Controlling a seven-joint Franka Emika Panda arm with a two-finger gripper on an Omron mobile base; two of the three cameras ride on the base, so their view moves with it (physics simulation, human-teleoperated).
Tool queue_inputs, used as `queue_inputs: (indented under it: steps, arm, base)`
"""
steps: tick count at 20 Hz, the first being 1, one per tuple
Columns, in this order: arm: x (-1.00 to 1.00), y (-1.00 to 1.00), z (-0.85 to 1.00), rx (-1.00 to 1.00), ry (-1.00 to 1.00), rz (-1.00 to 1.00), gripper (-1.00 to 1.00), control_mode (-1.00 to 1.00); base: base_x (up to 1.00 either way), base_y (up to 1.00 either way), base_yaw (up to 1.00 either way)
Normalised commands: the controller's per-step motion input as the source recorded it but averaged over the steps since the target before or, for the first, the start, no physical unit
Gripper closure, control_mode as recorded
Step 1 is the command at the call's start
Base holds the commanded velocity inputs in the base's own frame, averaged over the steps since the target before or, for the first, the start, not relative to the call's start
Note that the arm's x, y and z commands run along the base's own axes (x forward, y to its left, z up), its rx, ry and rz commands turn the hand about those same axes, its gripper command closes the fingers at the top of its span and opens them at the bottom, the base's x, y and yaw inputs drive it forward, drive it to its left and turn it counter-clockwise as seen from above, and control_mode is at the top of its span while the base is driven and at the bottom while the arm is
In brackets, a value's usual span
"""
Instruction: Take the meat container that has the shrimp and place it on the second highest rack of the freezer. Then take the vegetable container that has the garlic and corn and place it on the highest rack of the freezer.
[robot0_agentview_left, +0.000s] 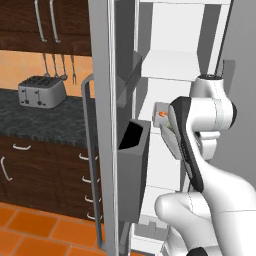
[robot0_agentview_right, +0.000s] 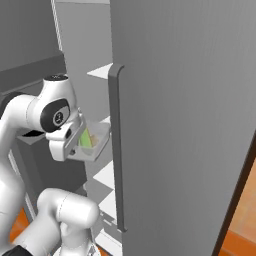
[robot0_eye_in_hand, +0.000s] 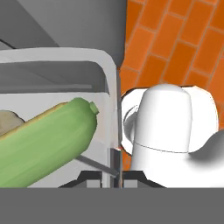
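My gripper (robot0_eye_in_hand: 113, 175) is shut on the rim of the vegetable container (robot0_eye_in_hand: 110, 94), a clear tray. In it lie a green corn cob (robot0_eye_in_hand: 48, 140) and pale garlic (robot0_eye_in_hand: 8, 122) at the left edge. From the right base view, the gripper (robot0_agentview_right: 75, 146) holds this vegetable container (robot0_agentview_right: 97, 141) level at the open freezer (robot0_agentview_right: 75, 50), below the highest rack (robot0_agentview_right: 102, 71). In the left base view, the meat container (robot0_agentview_left: 161, 114) with an orange shrimp sits on the second highest rack, partly behind my arm. The highest rack (robot0_agentview_left: 170, 67) is bare above it.
The freezer door (robot0_agentview_left: 105, 100) stands open on the left with dark bins (robot0_agentview_left: 135, 165) and a bar handle (robot0_agentview_left: 89, 150). A tall grey door (robot0_agentview_right: 180, 125) with a bar handle (robot0_agentview_right: 116, 150) is close on the right. A toaster (robot0_agentview_left: 42, 91) stands on the dark counter (robot0_agentview_left: 40, 122).
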Motion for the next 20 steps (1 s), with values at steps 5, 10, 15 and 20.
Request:
queue_inputs:
  steps: [5, 10, 15, 20]
  arm:
    - [-0.19, 0.00, 0.46, 0.00, -0.11, -0.07, 1.00, -1.00]
    - [-0.14, 0.05, 0.52, 0.00, -0.12, -0.01, 1.00, -1.00]
    - [-0.10, 0.11, 0.52, 0.00, -0.03, 0.00, 1.00, -1.00]
    - [0.01, 0.04, 0.52, 0.00, -0.07, -0.05, 1.00, -1.00]
  base:
    - [0.00, 0.00, 0.00]
    - [0.00, 0.00, 0.00]
    - [0.00, 0.00, 0.00]
    - [0.00, 0.00, 0.00]
